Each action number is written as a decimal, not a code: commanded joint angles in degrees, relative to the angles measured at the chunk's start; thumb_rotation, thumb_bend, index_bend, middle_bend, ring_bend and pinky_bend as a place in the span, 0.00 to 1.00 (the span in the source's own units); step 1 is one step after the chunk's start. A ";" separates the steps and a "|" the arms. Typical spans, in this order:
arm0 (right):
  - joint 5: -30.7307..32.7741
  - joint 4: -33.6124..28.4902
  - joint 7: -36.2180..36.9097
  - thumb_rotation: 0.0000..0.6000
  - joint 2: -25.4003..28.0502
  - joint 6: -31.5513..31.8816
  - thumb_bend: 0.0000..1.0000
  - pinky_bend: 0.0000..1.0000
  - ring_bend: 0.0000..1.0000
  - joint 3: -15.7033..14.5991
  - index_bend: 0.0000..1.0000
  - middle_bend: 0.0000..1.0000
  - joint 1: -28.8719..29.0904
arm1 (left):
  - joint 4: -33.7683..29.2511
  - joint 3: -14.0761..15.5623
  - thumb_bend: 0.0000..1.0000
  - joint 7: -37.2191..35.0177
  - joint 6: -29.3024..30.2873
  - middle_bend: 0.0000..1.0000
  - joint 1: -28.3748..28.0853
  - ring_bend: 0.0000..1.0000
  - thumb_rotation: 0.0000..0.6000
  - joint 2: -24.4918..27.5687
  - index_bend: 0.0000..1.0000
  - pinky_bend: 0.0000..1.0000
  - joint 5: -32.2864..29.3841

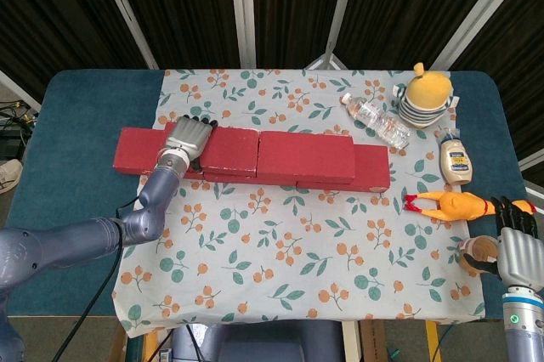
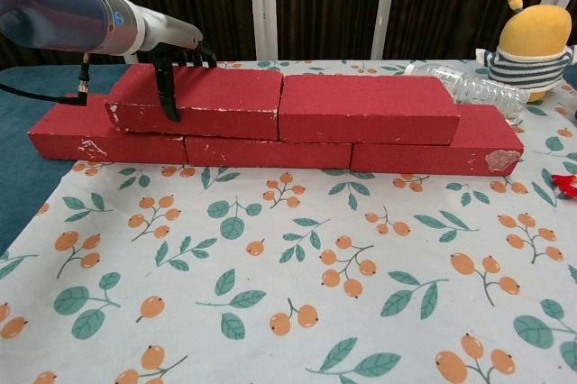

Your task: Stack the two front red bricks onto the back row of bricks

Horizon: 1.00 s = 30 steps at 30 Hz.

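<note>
Two red bricks (image 2: 288,105) atop back row (image 2: 270,151), left hand (image 1: 189,137) gripping one.

**A:** So what was the setup sitting on?

**B:** A dark teal tabletop (image 1: 76,171) with a floral cloth (image 1: 297,243) spread over the middle. On the cloth sat the bottom row of red bricks (image 1: 374,177), its left end poking out onto the bare teal.

**A:** Anything else?

**B:** Right side had a water bottle (image 1: 375,121) lying down, a yellow plush (image 1: 427,95), a mayo bottle (image 1: 456,159) and a rubber chicken (image 1: 450,204).
</note>
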 commanded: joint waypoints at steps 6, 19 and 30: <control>0.12 -0.03 0.03 1.00 0.01 0.13 0.06 0.00 0.00 0.00 0.00 0.00 -0.09 | 0.13 0.23 0.00 0.35 -0.04 0.30 -0.20 0.27 1.00 -0.12 0.25 0.23 -0.87; 0.32 0.04 -0.35 1.00 -0.08 0.03 0.06 0.00 0.00 -0.02 0.00 0.00 0.02 | 1.39 0.32 0.00 0.48 -0.56 0.30 -0.42 0.27 1.00 -1.16 0.24 0.23 -1.11; 0.47 -0.12 -0.38 1.00 -0.07 0.25 0.06 0.00 0.00 0.06 0.00 0.00 -0.05 | 0.62 0.31 0.00 0.55 -0.90 0.18 -0.76 0.16 1.00 -0.54 0.16 0.18 -2.53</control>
